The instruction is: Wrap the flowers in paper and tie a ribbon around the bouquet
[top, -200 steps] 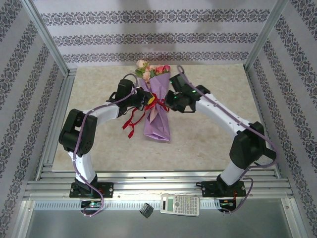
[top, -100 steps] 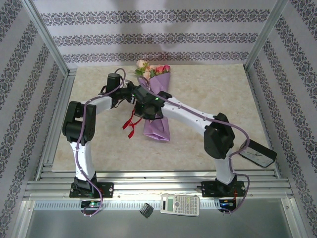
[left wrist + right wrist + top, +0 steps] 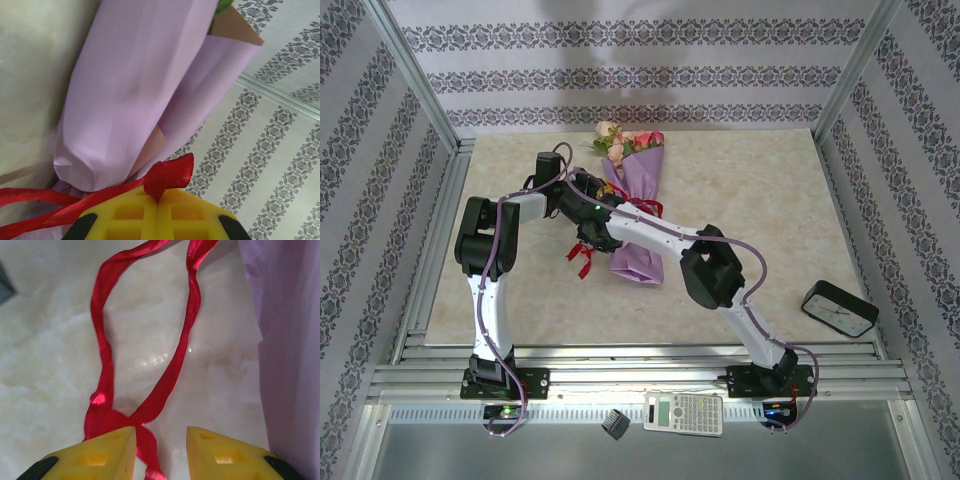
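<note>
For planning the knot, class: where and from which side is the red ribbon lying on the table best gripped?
Probably grip the ribbon where its two tails cross, beside the bouquet. They lie flat on the table, so come straight down, the right hand straddling both strands.

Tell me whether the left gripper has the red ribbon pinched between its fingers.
Yes, the left gripper is shut, with a fold of the ribbon squeezed between its yellow fingers.

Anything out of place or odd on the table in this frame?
A small black clock lies on the table to the right, and a calculator sits on the near ledge; neither belongs to this task. Nothing looks spilled or damaged.
</note>
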